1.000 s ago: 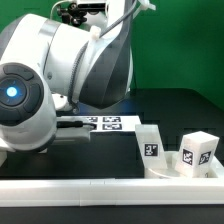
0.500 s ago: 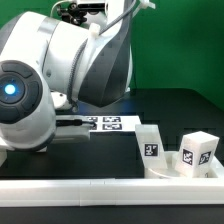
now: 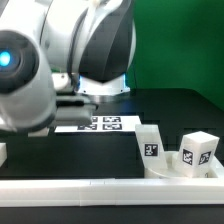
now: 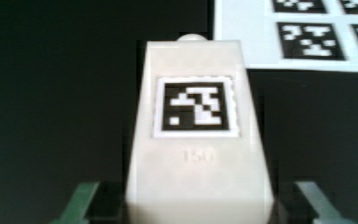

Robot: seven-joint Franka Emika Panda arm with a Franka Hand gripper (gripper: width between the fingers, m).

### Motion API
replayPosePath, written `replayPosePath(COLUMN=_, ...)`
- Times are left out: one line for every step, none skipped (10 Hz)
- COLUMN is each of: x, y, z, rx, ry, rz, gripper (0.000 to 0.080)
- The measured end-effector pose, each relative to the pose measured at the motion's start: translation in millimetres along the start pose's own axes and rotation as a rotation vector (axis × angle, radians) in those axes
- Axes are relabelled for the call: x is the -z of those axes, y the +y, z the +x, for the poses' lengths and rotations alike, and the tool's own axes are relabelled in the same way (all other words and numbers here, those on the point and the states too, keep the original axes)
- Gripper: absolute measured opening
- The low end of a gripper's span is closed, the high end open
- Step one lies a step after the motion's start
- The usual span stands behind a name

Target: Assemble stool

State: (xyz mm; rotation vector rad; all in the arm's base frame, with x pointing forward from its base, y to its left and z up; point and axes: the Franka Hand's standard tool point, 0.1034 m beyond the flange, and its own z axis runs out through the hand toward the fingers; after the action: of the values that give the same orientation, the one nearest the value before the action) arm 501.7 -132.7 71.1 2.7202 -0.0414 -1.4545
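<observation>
- Leg block (image 4: 197,140): white, one black-and-white square tag.
- Marker board (image 3: 105,124): white, several black-and-white tags.
- Table (image 3: 170,108): black.
- Backdrop (image 3: 180,45): green.

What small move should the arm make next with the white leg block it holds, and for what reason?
Probably carry the held leg block toward the seat at the exterior view's right. The pincer is shut on the block, the marker board lies just beyond it, and two leg blocks already stand at the seat.
</observation>
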Motion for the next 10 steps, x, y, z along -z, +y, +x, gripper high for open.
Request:
replayPosePath(x=11.1, y=-18.1, z=-4.8, rx=-0.059, ry=0.021, rz=0.031, gripper=0.0337)
replayPosePath(x=21.9, y=-29.4, z=-8.3, rx=-0.09, ry=0.047, rz=0.046, gripper=0.0337)
replayPosePath(x=29.5, y=-36.1, z=-9.2, rx=-0.121, ry=0.069, rz=0.051, gripper=0.0337)
replayPosePath(x=31.2, y=-34.0, z=-4.3, rx=-0.113, ry=0.101, rz=0.048, gripper=0.0338)
replayPosePath(x=30.0, y=-33.2, z=-4.4, rx=-0.114, ry=0.098, rz=0.049, gripper=0.0338)
replayPosePath(x=33.1, y=-32.4, z=-0.1, rx=-0.114, ry=0.128, rz=0.046, gripper=0.0338)
replayPosePath(x=41.9, y=-32.9, z=9.9, rx=-0.111, ry=0.253, rz=0.045, gripper=0.0338)
replayPosePath(x=38.0, y=-38.5, z=1.9, rx=-0.119, ry=0.333, rz=0.086, gripper=0.0338)
replayPosePath(x=41.4, y=-51.9, z=-11.3, rx=-0.169, ry=0.358, rz=0.148, gripper=0.0338)
replayPosePath(x=60.1, y=-64.7, z=-12.9, rx=-0.186, ry=0.45, rz=0.175, gripper=0.0338)
